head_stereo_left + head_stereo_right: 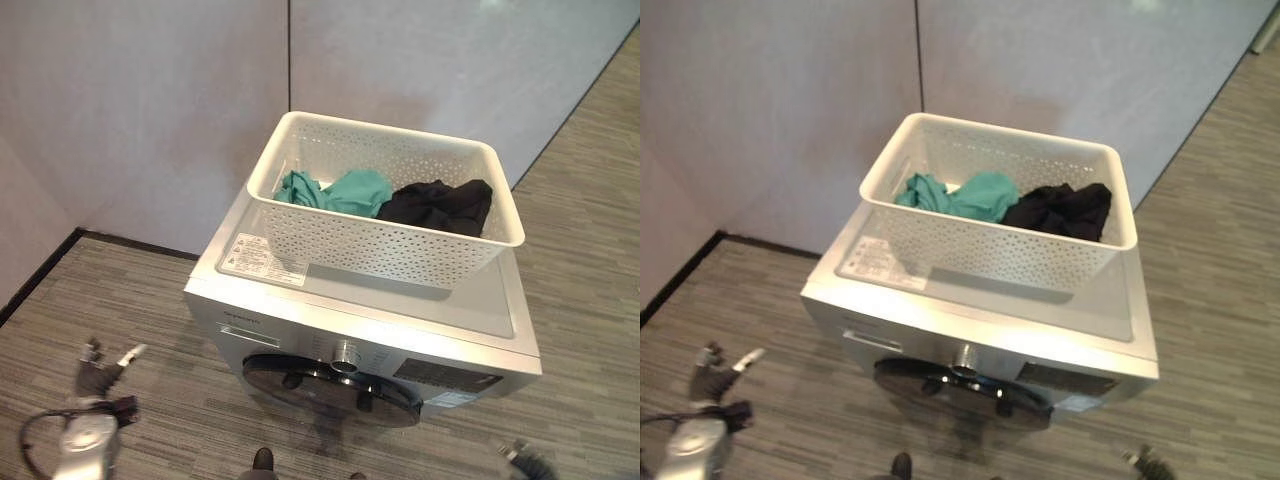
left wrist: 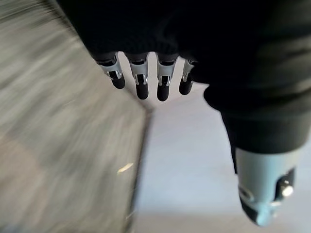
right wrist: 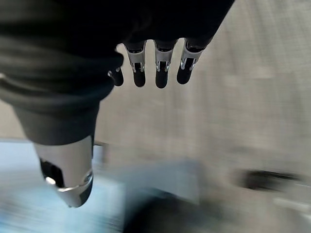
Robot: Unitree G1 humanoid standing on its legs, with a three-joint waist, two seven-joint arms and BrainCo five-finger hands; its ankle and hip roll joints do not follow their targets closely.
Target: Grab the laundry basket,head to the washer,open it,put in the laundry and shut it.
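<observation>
Laundry basket (image 1: 385, 245): white, perforated, standing on top of the washer (image 1: 400, 330), toward its back.

I log a teal garment (image 1: 335, 190) and a black garment (image 1: 440, 207) lying side by side in it; washer door (image 1: 330, 385) shut, against a grey wall (image 1: 150, 100). My left hand (image 1: 100, 365) and right hand (image 3: 73, 165) are held high above the floor (image 1: 590, 250), fingers (image 2: 141, 80) straight, holding nothing.

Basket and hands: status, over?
Both hands, left and right, open, raised, empty. Basket with laundry on washer. Door shut, unobstructed.
</observation>
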